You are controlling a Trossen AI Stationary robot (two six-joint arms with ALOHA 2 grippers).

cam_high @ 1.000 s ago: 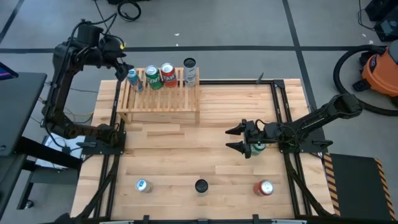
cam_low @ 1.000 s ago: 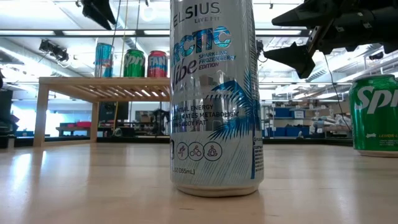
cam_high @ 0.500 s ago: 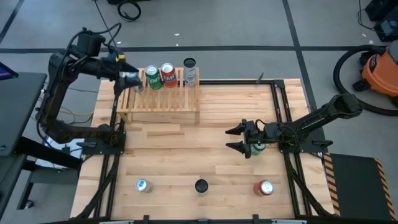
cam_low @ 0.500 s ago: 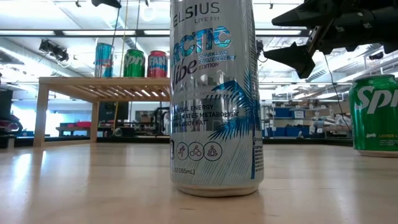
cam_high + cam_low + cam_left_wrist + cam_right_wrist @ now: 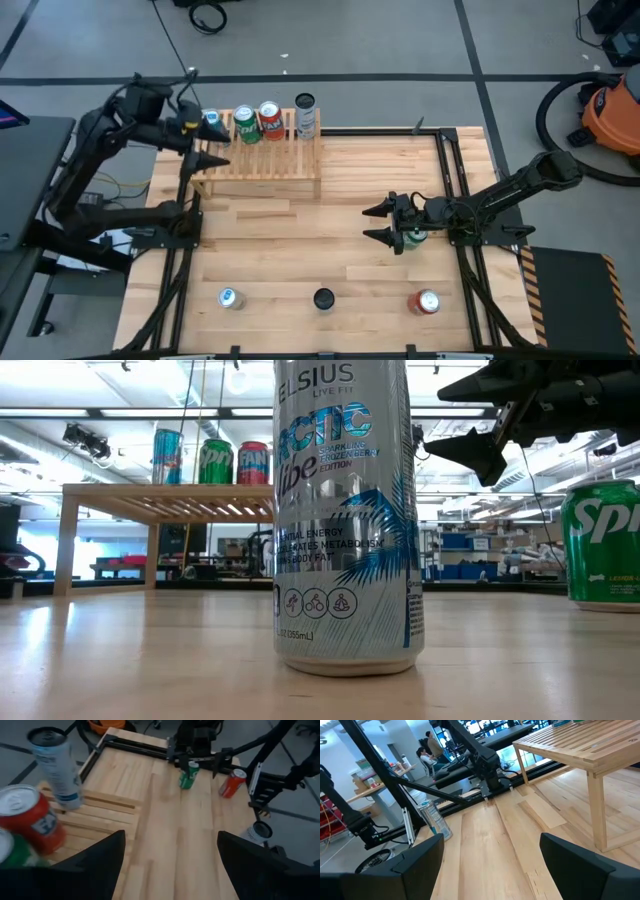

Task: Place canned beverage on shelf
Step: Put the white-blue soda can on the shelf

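Pale butcher-block wood makes up the wide table, framed by black rails, with a long bare stretch running down its middle. At its far left corner stands the low slatted light-wood shelf, carrying a blue can, a green can, a red can and a tall white-and-blue can in a row along its back edge. The left gripper hangs spread and empty just off the shelf's left end, beside the blue can. Well apart, the right gripper hovers with fingers spread, a green can standing just behind them under the wrist. Along the near edge stand a silver-blue can, a tall Celsius "Arctic Vibe" can and a red can.
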